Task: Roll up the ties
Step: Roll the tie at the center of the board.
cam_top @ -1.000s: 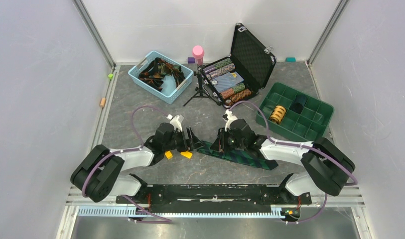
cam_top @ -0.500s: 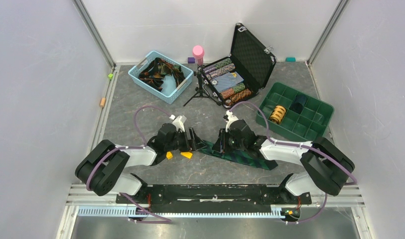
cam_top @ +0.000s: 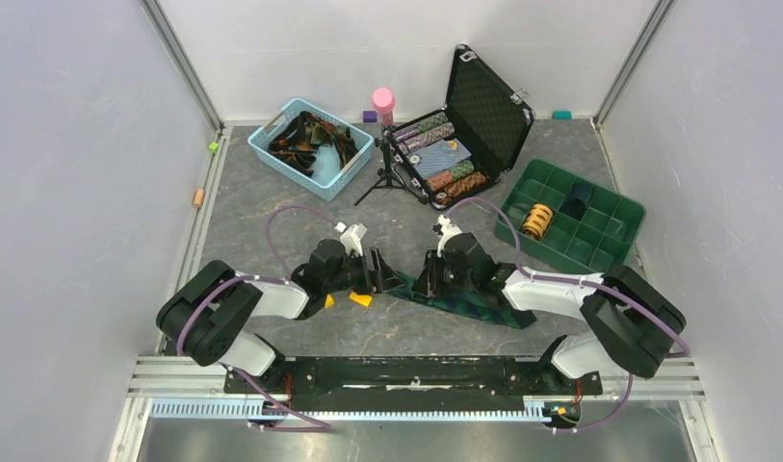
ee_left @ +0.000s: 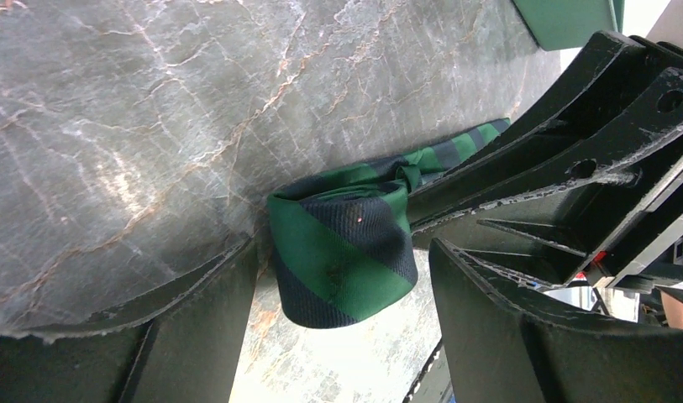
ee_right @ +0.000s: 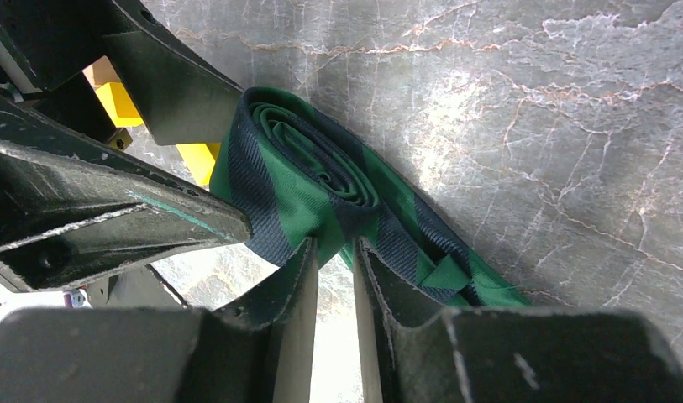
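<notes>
A green-and-navy striped tie [cam_top: 476,306] lies on the grey table in the middle. Its left end is wound into a roll [ee_left: 342,252], which also shows in the right wrist view [ee_right: 304,172]. My left gripper [ee_left: 344,252] is open with the roll between its fingers [ee_left: 195,327]; there is a gap on the right side. In the top view it [cam_top: 379,273] sits just left of the roll. My right gripper [ee_right: 336,245] is nearly closed, its fingertips [ee_right: 297,269] pinching the tie's fabric at the edge of the roll. In the top view it [cam_top: 422,279] faces the left gripper.
A blue basket [cam_top: 353,159] of loose ties stands at back left. An open black case [cam_top: 488,106], a pink bottle [cam_top: 382,100] and a small tripod [cam_top: 385,179] stand behind. A green compartment tray [cam_top: 599,241] holds an orange roll [cam_top: 535,220]. Yellow blocks [cam_top: 360,299] lie by the left gripper.
My left arm has swung right, bringing its open gripper up around the roll. The right gripper and the tie have stayed almost in place.
</notes>
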Motion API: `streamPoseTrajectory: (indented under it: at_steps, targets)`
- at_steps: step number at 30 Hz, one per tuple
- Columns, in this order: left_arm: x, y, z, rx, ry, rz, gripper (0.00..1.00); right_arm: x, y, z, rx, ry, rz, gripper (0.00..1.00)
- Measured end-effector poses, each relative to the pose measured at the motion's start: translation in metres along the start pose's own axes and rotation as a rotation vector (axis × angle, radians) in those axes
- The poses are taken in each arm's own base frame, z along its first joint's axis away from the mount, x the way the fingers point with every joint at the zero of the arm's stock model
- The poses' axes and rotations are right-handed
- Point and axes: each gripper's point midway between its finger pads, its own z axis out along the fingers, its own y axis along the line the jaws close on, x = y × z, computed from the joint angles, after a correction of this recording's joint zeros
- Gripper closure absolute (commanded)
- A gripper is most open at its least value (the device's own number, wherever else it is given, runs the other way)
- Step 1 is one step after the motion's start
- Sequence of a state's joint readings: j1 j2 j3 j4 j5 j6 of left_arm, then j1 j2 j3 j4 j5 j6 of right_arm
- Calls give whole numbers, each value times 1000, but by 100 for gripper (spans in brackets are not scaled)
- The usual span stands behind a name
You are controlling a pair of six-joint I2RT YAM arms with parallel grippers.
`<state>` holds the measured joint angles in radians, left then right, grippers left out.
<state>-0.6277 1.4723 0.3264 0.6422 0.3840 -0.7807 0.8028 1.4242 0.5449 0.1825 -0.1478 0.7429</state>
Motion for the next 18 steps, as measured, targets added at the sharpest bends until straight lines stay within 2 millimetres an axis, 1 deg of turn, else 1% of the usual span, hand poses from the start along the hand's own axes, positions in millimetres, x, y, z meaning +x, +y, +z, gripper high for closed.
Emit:
streamPoseTrajectory:
  at_steps: [4, 11, 13, 16, 18]
  targets:
    - [1, -3, 4, 17, 8, 1, 22, 1, -2, 0, 5, 3, 0, 73]
    - [1, -4, 14, 42, 16, -2, 31, 3, -3, 0, 11, 8, -5, 74]
    - [2, -4, 15, 48, 18, -2, 35, 3, -3, 0, 12, 10, -5, 73]
    - [3, -3, 16, 47, 21, -3, 43, 3, -4, 0, 13, 10, -5, 73]
    - [4, -2, 16, 44, 25, -5, 46, 3, -4, 0, 13, 10, -5, 74]
